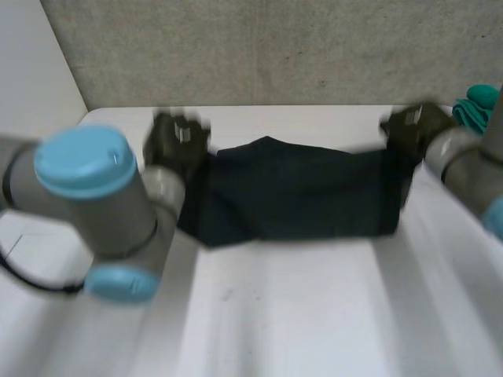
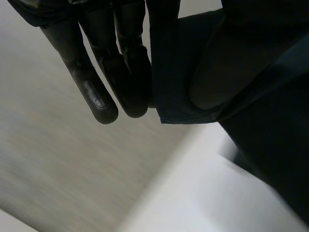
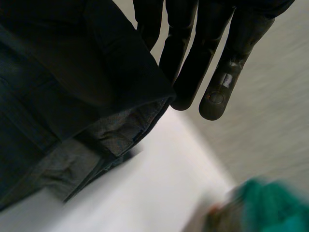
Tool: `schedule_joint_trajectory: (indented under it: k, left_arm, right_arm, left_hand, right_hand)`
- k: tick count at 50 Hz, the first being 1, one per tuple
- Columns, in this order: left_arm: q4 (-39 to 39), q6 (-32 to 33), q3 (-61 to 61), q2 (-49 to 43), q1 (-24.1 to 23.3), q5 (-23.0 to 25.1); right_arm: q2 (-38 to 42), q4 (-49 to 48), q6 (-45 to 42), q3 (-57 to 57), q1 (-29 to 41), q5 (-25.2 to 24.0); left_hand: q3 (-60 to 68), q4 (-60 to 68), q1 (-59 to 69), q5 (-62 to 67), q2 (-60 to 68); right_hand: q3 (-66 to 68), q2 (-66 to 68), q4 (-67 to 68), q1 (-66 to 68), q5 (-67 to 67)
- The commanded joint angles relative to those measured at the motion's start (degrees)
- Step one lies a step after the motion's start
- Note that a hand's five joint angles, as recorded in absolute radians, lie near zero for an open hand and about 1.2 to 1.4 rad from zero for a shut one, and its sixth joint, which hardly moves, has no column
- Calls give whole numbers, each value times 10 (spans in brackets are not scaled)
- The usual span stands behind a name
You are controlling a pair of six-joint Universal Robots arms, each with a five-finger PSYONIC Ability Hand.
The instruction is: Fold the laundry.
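A dark navy garment (image 1: 295, 192) hangs stretched between my two hands above the far part of the white table (image 1: 299, 314). My left hand (image 1: 177, 141) holds its left upper corner. At that hand's fingers (image 2: 96, 82) the cloth corner (image 2: 174, 72) is pinched against the thumb (image 2: 227, 72). My right hand (image 1: 413, 126) holds the right upper corner. There its straight fingers (image 3: 217, 63) press the cloth's edge (image 3: 72, 82), and a lighter inner side of the fabric (image 3: 116, 130) shows below.
A green cloth (image 1: 477, 106) lies at the table's far right corner, beyond my right hand, and appears past my right fingertips as the green cloth (image 3: 275, 203). A grey wall (image 1: 275, 47) runs behind the table.
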Motion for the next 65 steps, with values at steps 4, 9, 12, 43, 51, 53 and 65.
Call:
schedule_joint_trajectory:
  k: [4, 9, 12, 43, 51, 53, 65]
  left_arm:
    - [134, 23, 124, 115, -3, -42]
    - [150, 0, 58, 141, -2, -38]
    - [145, -14, 16, 137, 1, -37]
    - [-138, -26, -303, 210, 8, -32]
    - [-209, 26, -366, 289, -7, -32]
    - [-209, 31, -375, 303, -15, -31]
    - [-124, 30, -292, 276, -21, -2]
  right_arm:
    - [5, -3, 155, -319, 16, 24]
    - [3, 3, 188, -323, 11, 23]
    - [5, 18, 181, -274, 11, 18]
    - [-89, 105, -31, 259, 11, -1]
    - [-153, 131, -87, 338, 11, 1]
    - [-163, 135, -88, 347, 11, -6]
    - [-164, 62, -79, 372, 11, -27]
  left_hand:
    - [113, 111, 151, 133, 109]
    - [113, 111, 151, 133, 109]
    - [113, 111, 151, 133, 109]
    - [113, 111, 151, 133, 109]
    - [113, 111, 151, 133, 109]
    - [113, 111, 151, 133, 109]
    - [-575, -577, -537, -555, -579]
  right_hand:
    - [124, 126, 119, 229, 139]
    - [124, 126, 119, 229, 139]
    - [124, 126, 119, 229, 139]
    - [124, 126, 119, 229, 139]
    - [124, 126, 119, 229, 139]
    - [124, 126, 119, 229, 139]
    - [124, 126, 119, 229, 139]
